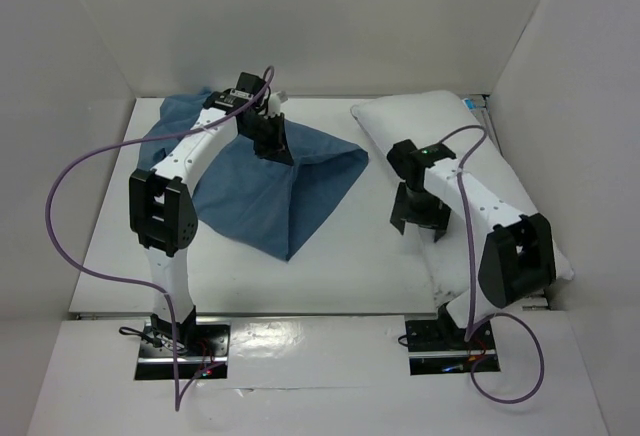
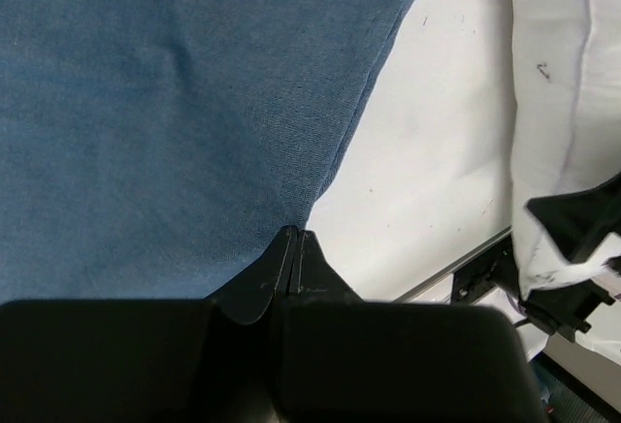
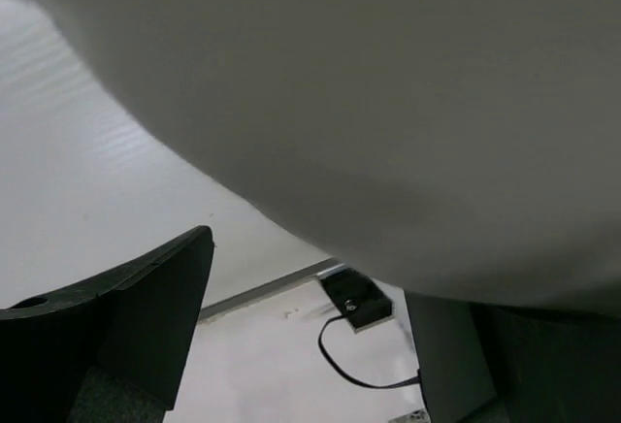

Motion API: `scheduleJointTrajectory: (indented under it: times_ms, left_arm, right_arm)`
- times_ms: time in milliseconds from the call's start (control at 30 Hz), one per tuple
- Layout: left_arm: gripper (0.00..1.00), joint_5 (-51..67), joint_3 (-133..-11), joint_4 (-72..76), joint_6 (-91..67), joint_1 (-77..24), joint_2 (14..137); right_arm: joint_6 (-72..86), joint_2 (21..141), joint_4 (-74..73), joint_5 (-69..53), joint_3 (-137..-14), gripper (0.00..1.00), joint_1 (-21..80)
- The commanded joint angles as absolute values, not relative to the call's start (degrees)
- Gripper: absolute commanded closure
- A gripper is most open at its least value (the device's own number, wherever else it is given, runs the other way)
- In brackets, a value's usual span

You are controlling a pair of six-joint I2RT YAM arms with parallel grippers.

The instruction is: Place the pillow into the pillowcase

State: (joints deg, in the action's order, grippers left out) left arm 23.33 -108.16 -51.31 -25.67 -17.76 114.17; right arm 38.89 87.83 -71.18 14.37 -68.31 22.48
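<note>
The left pincer (image 2: 294,248) pinches the blue pillowcase (image 2: 146,103) at its edge; the right pincer (image 3: 310,277) gapes wide against the white pillow (image 3: 388,103).

Right wrist view: pillow (image 3: 388,103) blurred, cut off at three edges. Left wrist view: pillowcase (image 2: 175,122) cut off top and left.

No text, brand, number or sign can be read in any of the views. A small blue tag (image 1: 470,102) is seen at the far corner of the large plump white rectangular pillow (image 1: 512,171), but it is too small for anything on it to be made out. A few small dark marks (image 2: 543,71) are seen on the pillow's fabric in the left wrist view, and no letters can be told from them.
</note>
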Motion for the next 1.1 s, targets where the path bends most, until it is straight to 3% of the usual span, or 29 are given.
scheduleJointTrajectory:
  times_ms: [0,400,633,800,867,900,967,1000,1033,1067]
  left_arm:
    - [1.00,25.6,-110.6,-50.4,-24.9,-17.0,113.9]
    - [1.00,24.5,-109.5,-50.4,-24.9,-15.9,112.8]
    - [1.00,25.1,-109.5,-50.4,-25.4,-14.2,112.8]
    - [1.00,24.0,-108.7,-50.4,-25.4,-13.6,112.2]
    - [1.00,23.3,-107.3,-50.4,-25.4,-13.1,111.7]
    - [1.00,23.3,-106.8,-50.4,-25.9,-12.4,111.7]
    - [1.00,23.3,-105.6,-49.9,-25.9,-11.9,111.7]
    - [1.00,23.3,-104.3,-49.2,-25.9,-11.9,111.2]
    - [1.00,23.3,-103.6,-49.2,-25.9,-11.3,111.2]
    - [1.00,22.8,-103.6,-48.6,-25.9,-11.3,111.2]
  right_arm:
    - [45.6,85.4,-75.6,24.2,-74.5,0.16,20.7]
    - [29.5,91.7,-54.9,29.5,-98.2,0.13,26.4]
    - [26.3,113.0,-55.0,39.5,-114.5,0.04,23.6]
    - [24.4,125.7,-56.7,39.7,-123.5,0.02,21.5]
    - [23.6,126.3,-54.4,37.6,-122.4,0.10,21.5]
    - [22.7,126.3,-53.6,36.0,-121.4,0.20,20.9]
    - [22.1,124.9,-50.0,31.4,-118.4,0.56,20.9]
    - [21.5,122.7,-48.7,29.5,-115.3,0.91,20.9]
    - [21.4,121.7,-47.0,28.3,-114.0,1.00,20.9]
    - [20.8,120.5,-46.4,27.3,-113.0,1.00,20.9]
